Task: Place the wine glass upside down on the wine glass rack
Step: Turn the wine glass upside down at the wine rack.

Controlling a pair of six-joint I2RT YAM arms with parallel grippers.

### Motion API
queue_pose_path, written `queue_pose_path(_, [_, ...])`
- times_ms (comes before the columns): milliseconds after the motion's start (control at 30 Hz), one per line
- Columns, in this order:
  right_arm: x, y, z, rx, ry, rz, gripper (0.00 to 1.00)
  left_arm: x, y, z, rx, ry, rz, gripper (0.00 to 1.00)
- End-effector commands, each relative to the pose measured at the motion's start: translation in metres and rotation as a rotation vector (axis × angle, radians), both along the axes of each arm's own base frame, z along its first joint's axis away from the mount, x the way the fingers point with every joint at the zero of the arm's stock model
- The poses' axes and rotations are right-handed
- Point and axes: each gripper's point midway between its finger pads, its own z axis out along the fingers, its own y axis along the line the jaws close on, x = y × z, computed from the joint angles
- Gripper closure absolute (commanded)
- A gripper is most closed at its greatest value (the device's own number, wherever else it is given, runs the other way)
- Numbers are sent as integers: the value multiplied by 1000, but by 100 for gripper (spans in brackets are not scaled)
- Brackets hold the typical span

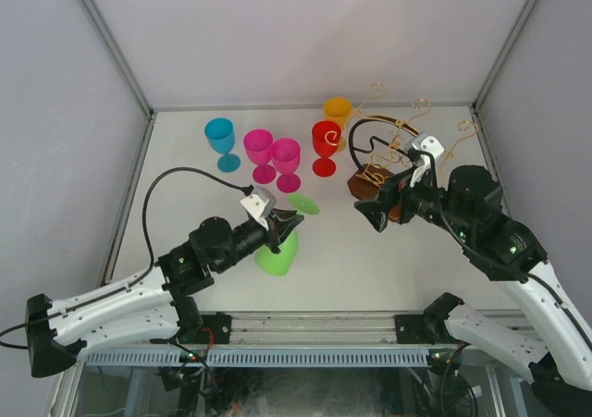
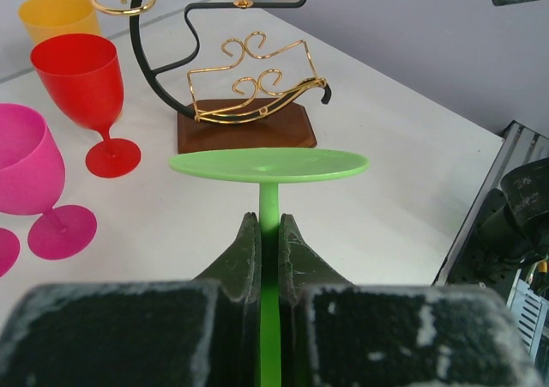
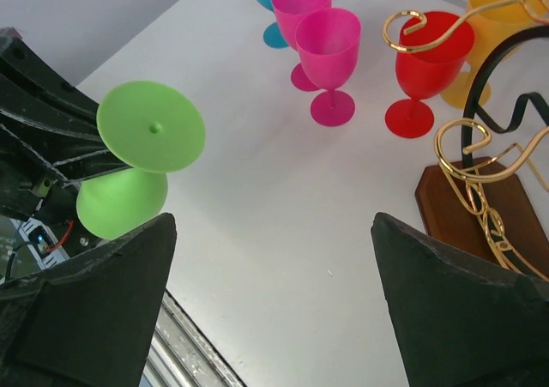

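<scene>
My left gripper (image 1: 277,225) is shut on the stem of a green wine glass (image 1: 277,254). It holds the glass upside down, a little tilted, above the table, with the round foot (image 2: 269,164) pointing up. In the left wrist view the jaws (image 2: 269,226) clamp the stem. The rack (image 1: 400,138) is gold wire with a black loop on a brown wooden base (image 2: 245,126), at the back right. My right gripper (image 1: 374,210) is open and empty, just in front of the rack base (image 3: 477,205). The green glass also shows in the right wrist view (image 3: 151,126).
A row of upright plastic glasses stands at the back: blue (image 1: 220,141), two pink (image 1: 259,151) (image 1: 286,161), red (image 1: 326,145) and orange (image 1: 338,113), the last two close to the rack. Walls enclose the table on three sides.
</scene>
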Motion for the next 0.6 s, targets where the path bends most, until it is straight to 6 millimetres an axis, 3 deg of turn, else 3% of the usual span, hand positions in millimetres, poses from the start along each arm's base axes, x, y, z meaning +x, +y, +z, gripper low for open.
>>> queue_pose_path(0, [1, -4, 43, 57, -122, -4, 4, 6, 0, 9, -47, -52, 16, 100])
queue_pose_path(567, [-2, -22, 43, 32, -147, -61, 0, 26, -14, 26, -120, -141, 12, 100])
